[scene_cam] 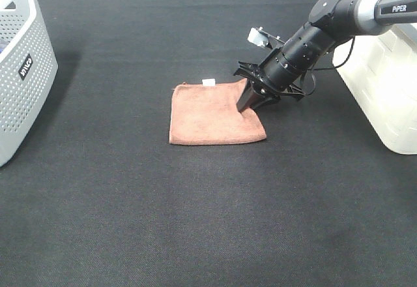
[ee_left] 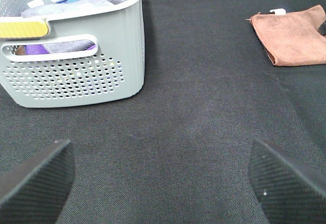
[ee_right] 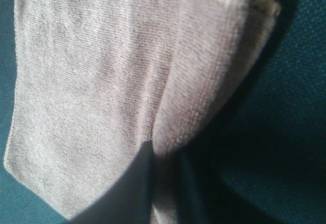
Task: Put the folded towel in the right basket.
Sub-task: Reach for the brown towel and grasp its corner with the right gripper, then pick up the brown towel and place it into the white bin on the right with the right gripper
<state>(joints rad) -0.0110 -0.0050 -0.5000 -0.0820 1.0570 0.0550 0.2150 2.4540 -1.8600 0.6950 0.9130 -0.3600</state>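
While the right claw point(scene_cam: 245, 105) pinches the towel's point(scene_cam: 208, 114) right edge, nothing is lifted yet; carrying it to the right basket point(scene_cam: 391, 104) is left.

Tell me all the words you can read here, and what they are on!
"PiPER": on the right arm.
Black label on the grey basket: white letters, too blurred to read.
White tag on the towel: too small to show any letters.

Reddish-brown towel point(scene_cam: 212, 114); right basket point(scene_cam: 391, 98) seemingly cream.
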